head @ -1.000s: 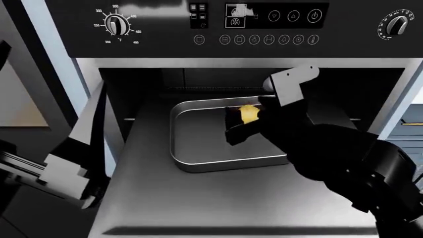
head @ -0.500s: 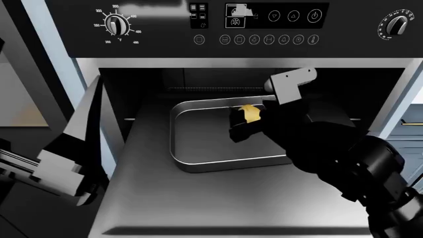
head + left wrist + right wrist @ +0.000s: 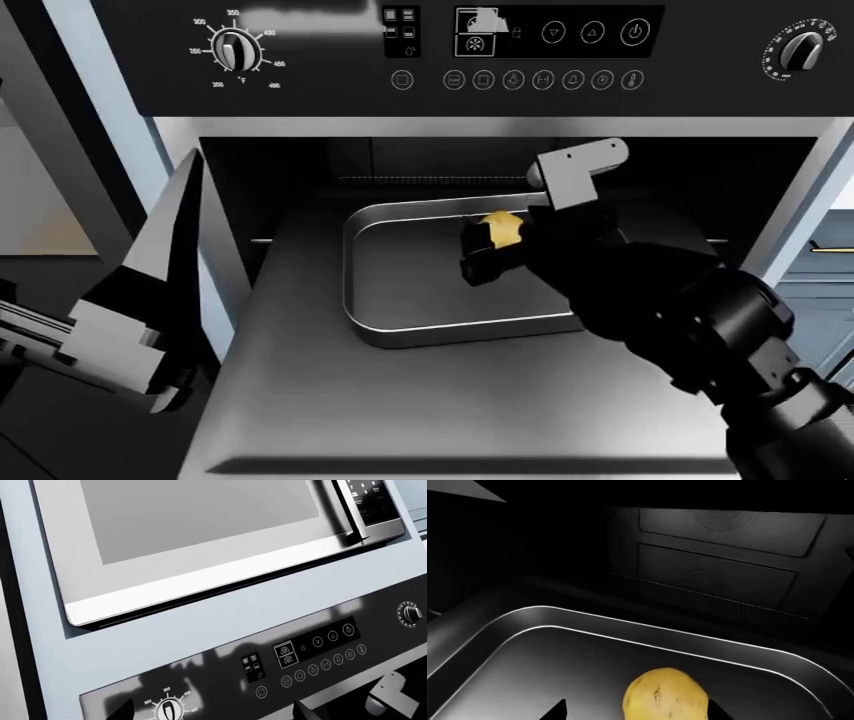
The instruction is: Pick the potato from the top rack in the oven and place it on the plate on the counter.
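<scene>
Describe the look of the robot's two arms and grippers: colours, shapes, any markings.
The right arm is bulky glossy black, built of rounded jointed segments, with a light grey angular bracket near the wrist; its black gripper ends in dark blocky fingers. The left arm shows pale grey, flat-faced boxy parts with black sections, tapering to a long dark wedge-shaped gripper. No cables or markings are visible.

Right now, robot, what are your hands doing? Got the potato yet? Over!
Right hand in the oven, fingers either side of the potato. Grip unconfirmed. Potato sits in the metal tray. Left hand outside, idle. Nothing blocking.
</scene>
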Controlling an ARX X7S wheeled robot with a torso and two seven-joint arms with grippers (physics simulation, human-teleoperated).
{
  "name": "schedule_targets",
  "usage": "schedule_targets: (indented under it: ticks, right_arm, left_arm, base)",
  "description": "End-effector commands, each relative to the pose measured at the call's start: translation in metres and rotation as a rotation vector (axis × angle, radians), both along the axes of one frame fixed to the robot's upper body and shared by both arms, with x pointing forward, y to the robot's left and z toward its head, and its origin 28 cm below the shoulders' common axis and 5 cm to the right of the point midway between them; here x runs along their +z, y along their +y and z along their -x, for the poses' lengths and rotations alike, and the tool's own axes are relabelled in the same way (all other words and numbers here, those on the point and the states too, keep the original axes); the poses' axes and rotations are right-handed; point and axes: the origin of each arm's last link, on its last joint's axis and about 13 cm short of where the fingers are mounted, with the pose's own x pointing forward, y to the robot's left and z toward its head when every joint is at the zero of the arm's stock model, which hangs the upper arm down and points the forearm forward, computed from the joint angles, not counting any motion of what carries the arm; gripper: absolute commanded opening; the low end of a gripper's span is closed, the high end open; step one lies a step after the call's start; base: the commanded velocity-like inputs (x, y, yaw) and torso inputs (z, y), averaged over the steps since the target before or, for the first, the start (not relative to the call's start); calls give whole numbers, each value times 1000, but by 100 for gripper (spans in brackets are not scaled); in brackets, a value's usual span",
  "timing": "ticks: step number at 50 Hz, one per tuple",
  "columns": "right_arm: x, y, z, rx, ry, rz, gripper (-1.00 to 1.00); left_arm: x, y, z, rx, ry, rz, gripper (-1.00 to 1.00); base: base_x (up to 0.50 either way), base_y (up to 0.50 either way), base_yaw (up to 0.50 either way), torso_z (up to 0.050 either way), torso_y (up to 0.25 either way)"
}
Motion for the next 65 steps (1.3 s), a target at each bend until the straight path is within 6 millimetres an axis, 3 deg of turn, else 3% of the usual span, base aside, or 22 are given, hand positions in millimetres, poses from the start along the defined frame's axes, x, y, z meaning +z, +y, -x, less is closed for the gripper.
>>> schedule_targets:
  ticks: [1,19,35,65]
  right_arm:
    - [0,-1,-6,-21,4,2,100]
    - [-8,-1,-19,-55,23,20,100]
    - [-3,0,-29,-56,42,42,100]
    - [-6,1,-35,-58,108,75,100]
  left_arm:
    - [0,0,0,-4,-2,1,100]
    - [-6,1,1,3,4,6,100]
    - [-4,2,1,6,-1,5,100]
    - [-3,2,1,6,2,2,100]
  base:
    - [0,0,0,0,0]
    - [0,0,0,0,0]
    - [0,0,0,0,0]
    - [0,0,0,0,0]
